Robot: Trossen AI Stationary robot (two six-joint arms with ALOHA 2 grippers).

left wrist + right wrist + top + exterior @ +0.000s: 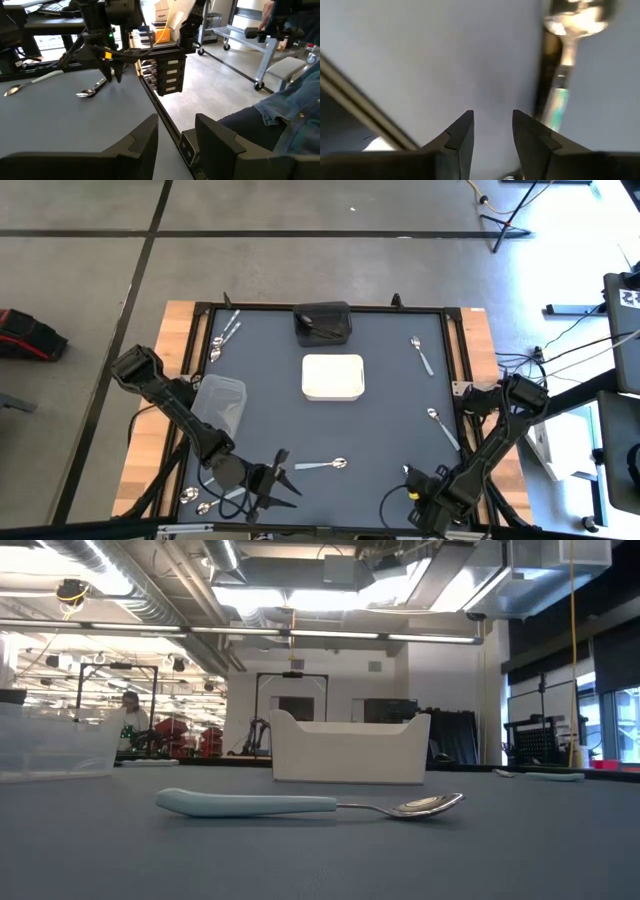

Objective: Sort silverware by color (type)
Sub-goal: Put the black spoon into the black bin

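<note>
Grey concrete floor [300, 270] with black tape lines [250, 233]. Open workshop: exposed silver ceiling ducts [150, 585], bright ceiling lights [300, 595], dark window wall [570, 690]. Black drawer cabinet [167, 75], grey wheeled metal cart [240, 37]. Distant person [130, 715].

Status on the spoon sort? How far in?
Early. Done: maybe one piece in the black container, hard to tell; the white container looks empty. In hand: nothing. The left gripper and right gripper are open and empty at the near edge. Left: loose spoons on the mat, including a far-left cluster, a right-side spoon and a middle spoon.
</note>
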